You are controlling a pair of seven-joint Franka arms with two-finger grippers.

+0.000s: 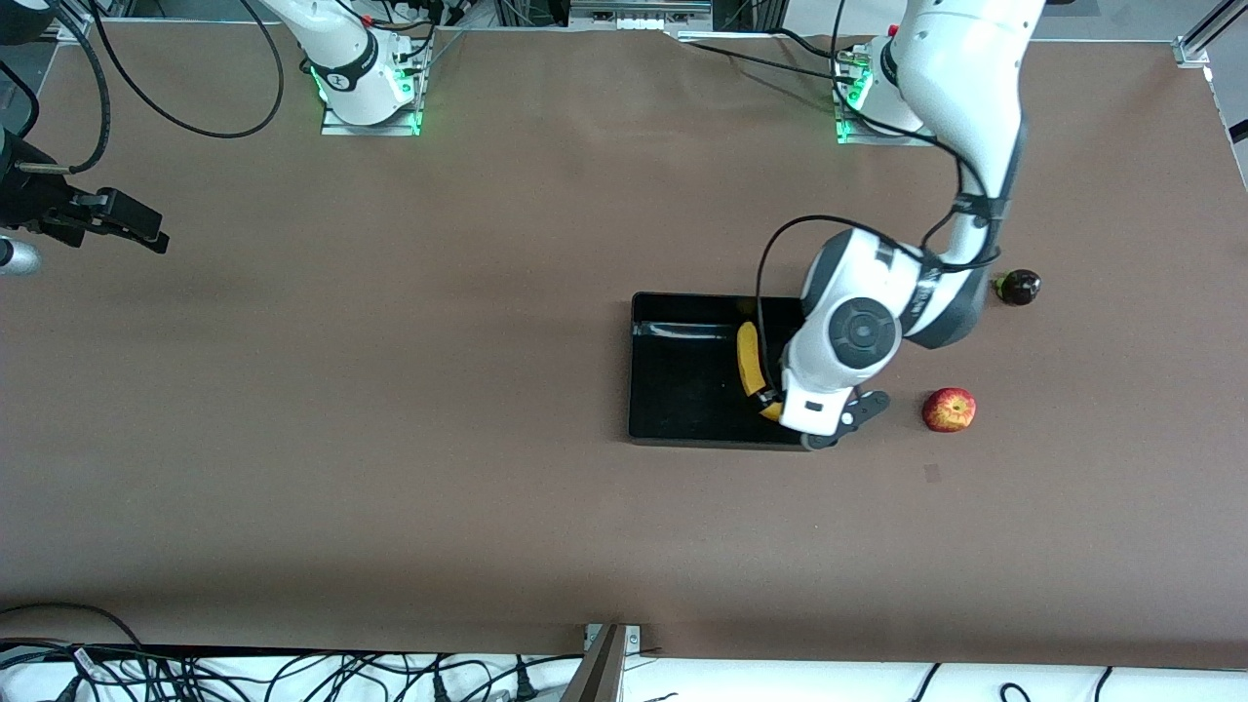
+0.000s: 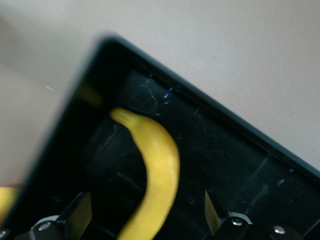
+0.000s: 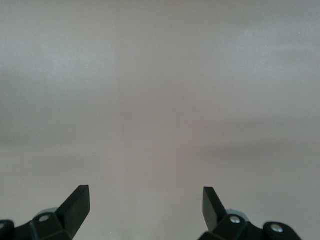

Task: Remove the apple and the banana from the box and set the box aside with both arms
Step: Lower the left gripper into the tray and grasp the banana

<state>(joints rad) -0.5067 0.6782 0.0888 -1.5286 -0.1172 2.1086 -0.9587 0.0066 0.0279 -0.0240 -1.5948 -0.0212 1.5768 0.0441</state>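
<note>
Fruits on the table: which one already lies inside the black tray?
The banana. It lies in the black tray, under the left pincer; the apple and the dark fruit sit on the table.

Below my black left claw (image 2: 145,212), a yellow banana (image 1: 749,363) lies in a glossy black tray (image 1: 682,390); the apple (image 1: 950,409) is streaked red-and-yellow, the bench (image 1: 390,439) brown.

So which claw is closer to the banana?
The left claw, open, straddling the banana in the black tray. The right claw waits open at the table's right-arm end.
</note>
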